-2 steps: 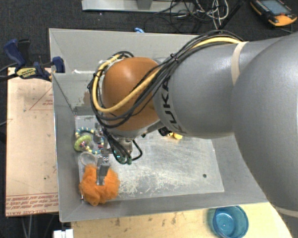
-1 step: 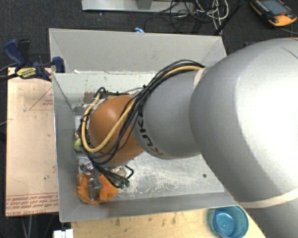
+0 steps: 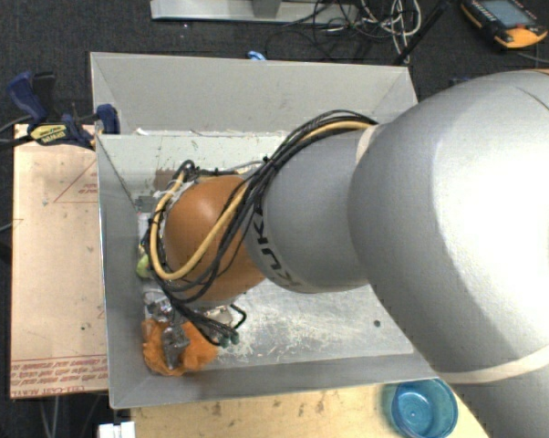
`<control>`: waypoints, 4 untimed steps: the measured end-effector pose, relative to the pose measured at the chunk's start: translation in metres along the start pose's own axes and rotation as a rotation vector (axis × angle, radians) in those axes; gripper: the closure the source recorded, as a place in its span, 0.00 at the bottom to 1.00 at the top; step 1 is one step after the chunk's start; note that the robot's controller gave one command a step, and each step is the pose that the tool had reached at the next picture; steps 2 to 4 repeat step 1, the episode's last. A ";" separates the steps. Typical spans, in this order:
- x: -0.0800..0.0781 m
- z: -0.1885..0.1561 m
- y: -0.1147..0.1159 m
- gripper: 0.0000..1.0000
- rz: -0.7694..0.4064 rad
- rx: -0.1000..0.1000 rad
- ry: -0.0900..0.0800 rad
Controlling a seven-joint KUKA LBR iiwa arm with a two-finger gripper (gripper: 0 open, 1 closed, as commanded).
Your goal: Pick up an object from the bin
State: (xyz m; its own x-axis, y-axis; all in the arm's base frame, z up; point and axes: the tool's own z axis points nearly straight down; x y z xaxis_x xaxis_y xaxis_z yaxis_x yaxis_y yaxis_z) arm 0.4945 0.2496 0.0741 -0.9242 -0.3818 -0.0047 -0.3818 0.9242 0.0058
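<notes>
Near-left corner of the grey bin (image 3: 329,325): the claw (image 3: 171,336) hangs low over a lumpy orange thing (image 3: 200,357) lying close against the wall. We cannot tell whether the claw is released or clenched. We judge the orange lump soft, light and easily squashed. Its free bulge away from the corner looks like the best hold.

Floor: dark carpet (image 3: 37,26). Top of view: pale grey metal stand base (image 3: 229,5); tangle of black and white cables (image 3: 384,7); orange-and-black handheld device (image 3: 504,18). Bottom right: round blue tub (image 3: 423,409).
</notes>
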 end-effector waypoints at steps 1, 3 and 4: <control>0.008 -0.158 -0.010 1.00 -0.055 0.005 0.000; 0.008 -0.158 -0.010 1.00 -0.055 0.005 0.000; 0.008 -0.158 -0.010 1.00 -0.055 0.005 0.000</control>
